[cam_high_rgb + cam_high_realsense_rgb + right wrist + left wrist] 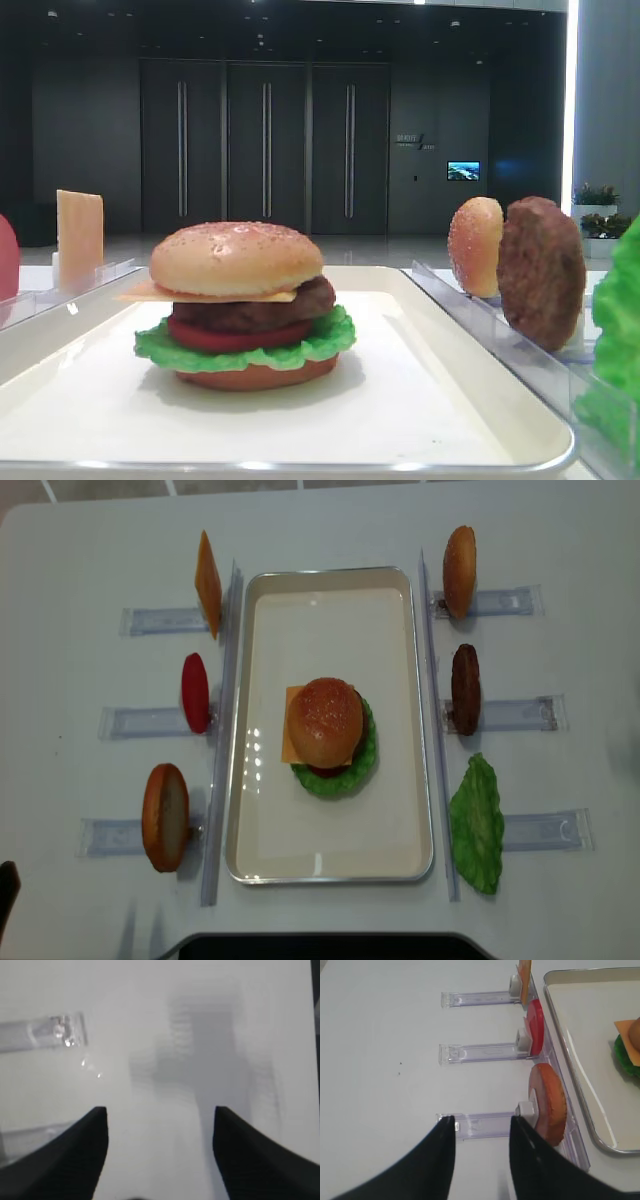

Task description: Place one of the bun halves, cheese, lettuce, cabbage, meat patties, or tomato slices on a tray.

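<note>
On the white tray (330, 630) stands a stacked burger: the domed sesame top bun (236, 258) (324, 720) over cheese (150, 293), a meat patty (300, 305), tomato (235, 337), lettuce (160, 350) and a bottom bun. My left gripper (482, 1120) hangs open and empty over the table left of the tray (580, 1020), near a racked brown bun half (549, 1102). My right gripper (160, 1109) is open over bare white surface, holding nothing. A lettuce leaf is in view on the right rack.
Clear racks flank the tray. On the left are a cheese slice (207, 583), a tomato slice (195, 692) and a bun half (165, 816). On the right are a bun half (459, 570), a patty (465, 688) and a lettuce leaf (477, 825).
</note>
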Controlling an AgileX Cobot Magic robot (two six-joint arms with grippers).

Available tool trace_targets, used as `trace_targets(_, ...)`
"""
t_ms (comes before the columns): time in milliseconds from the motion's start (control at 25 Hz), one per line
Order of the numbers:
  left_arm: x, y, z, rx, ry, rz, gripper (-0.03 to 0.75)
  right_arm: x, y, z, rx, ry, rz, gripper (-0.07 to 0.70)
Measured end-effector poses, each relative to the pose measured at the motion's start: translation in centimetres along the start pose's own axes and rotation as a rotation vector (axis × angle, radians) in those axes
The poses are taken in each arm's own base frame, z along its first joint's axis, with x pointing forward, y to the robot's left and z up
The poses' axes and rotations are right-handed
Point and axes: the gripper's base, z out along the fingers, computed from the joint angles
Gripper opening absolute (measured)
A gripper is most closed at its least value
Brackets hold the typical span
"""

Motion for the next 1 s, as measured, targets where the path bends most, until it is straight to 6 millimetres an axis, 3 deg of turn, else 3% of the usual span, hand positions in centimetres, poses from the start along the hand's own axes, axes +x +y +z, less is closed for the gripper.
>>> trace_targets(360,0.0,0.0,0.0,0.0,0.0,0.0,0.282,11.1,1.6,-2.3,-0.078,-0.183,0.028,0.433)
trace_targets(520,0.0,0.0,0.0,0.0,0.0,0.0,0.282,15.3,2.0,-1.2,-0.075,-0.238,0.026,0.433)
trace_targets(1000,0.0,0.0,0.0,0.0,0.0,0.0,0.282,21.1,2.4,-3.0,-0.043,-0.635,-0.003,0.43)
